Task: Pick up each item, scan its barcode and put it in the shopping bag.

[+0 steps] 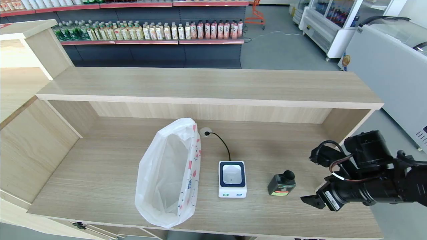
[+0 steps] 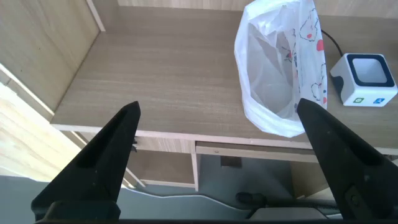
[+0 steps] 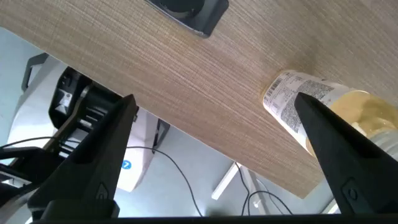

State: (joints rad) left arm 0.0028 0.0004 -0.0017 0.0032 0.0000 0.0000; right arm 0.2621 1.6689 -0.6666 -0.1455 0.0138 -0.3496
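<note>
Currently my right end effector (image 3: 216,106) hangs open by the table's (image 1: 100,173) front right corner, near the bottle (image 1: 282,185), seemingly poised to grasp it. The barcode scanner (image 1: 232,178) sits face-up between the bottle and the gaping shopping bag (image 1: 168,173). My left end effector (image 2: 217,118) is open and empty.

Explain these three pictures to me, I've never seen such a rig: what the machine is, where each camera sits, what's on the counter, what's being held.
It is a two-armed robot at a shop checkout. The wide picture comes from a camera on its head, looking down at the counter. On it are an open white shopping bag, a barcode scanner on a cable, and a dark bottle. The other two pictures come from cameras on the wrists, each looking out between its own two fingers. The left gripper is by the counter's front edge, the right gripper near the bottle. Both are open and hold nothing.
</note>
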